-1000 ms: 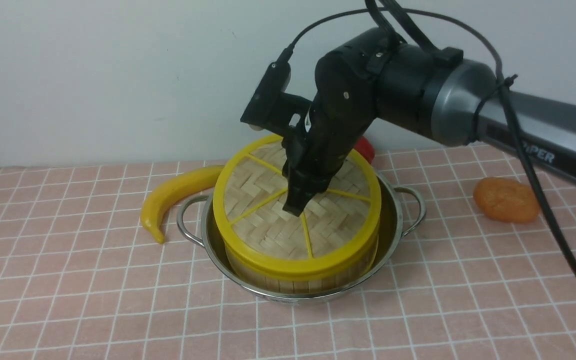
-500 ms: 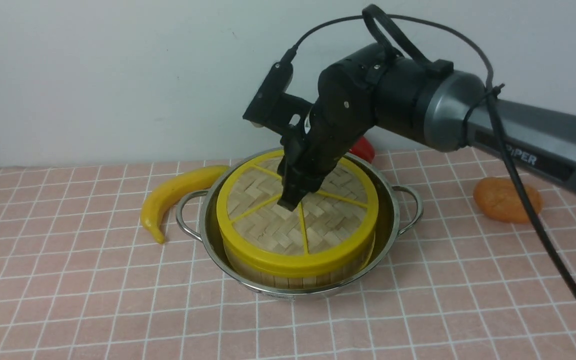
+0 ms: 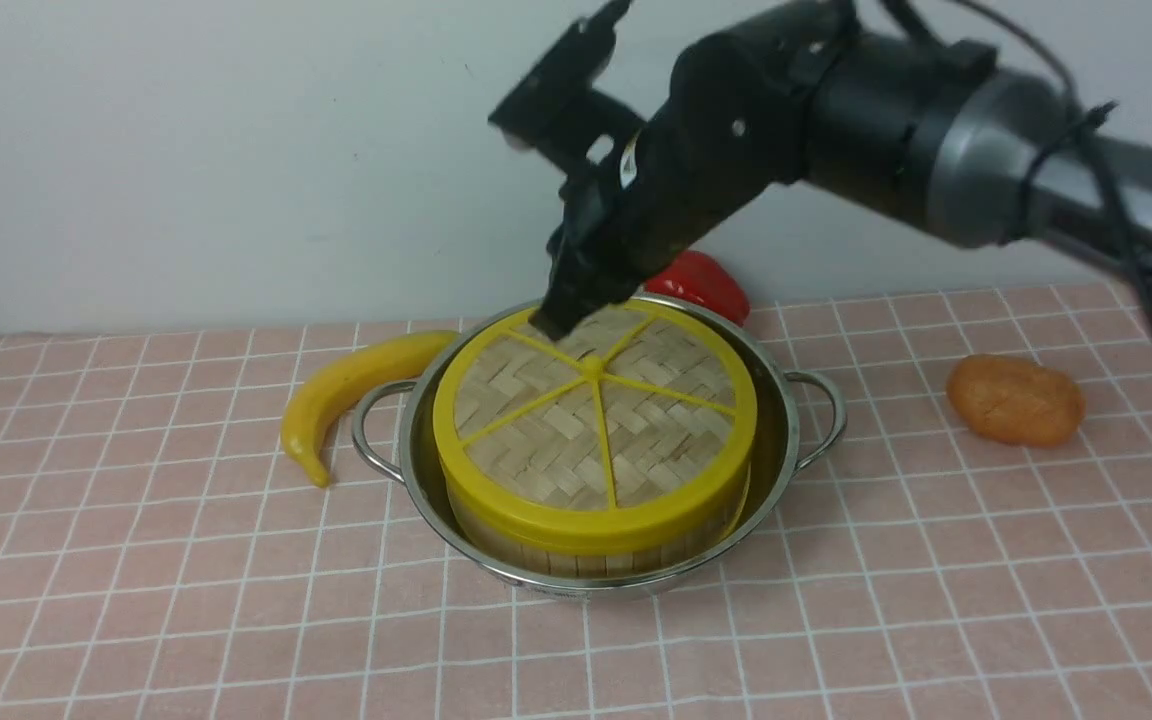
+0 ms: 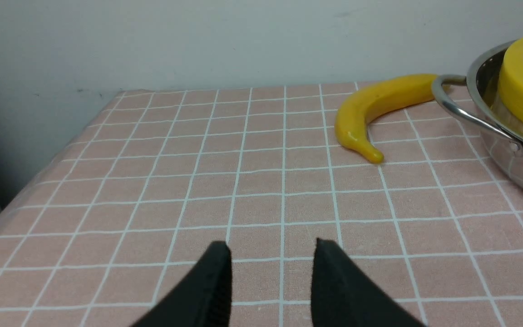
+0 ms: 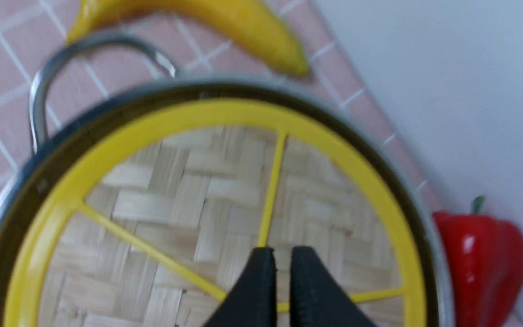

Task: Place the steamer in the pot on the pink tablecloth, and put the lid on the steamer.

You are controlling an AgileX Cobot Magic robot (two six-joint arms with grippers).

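Woven bamboo lid [image 3: 595, 415] sits flat on the steamer [image 3: 586, 555] inside the pot [image 3: 786, 440] on the pink tablecloth [image 3: 136, 560]. Above its far rim hangs the right gripper [image 3: 558, 318], fingers nearly together, empty. The left gripper [image 4: 270, 254] is spread, empty.

The right arm [image 3: 936, 150] has a black wrist housing with small screws, a grey metal collar, black cables tied along it (its tapered fingers [image 5: 261, 290] are black too)
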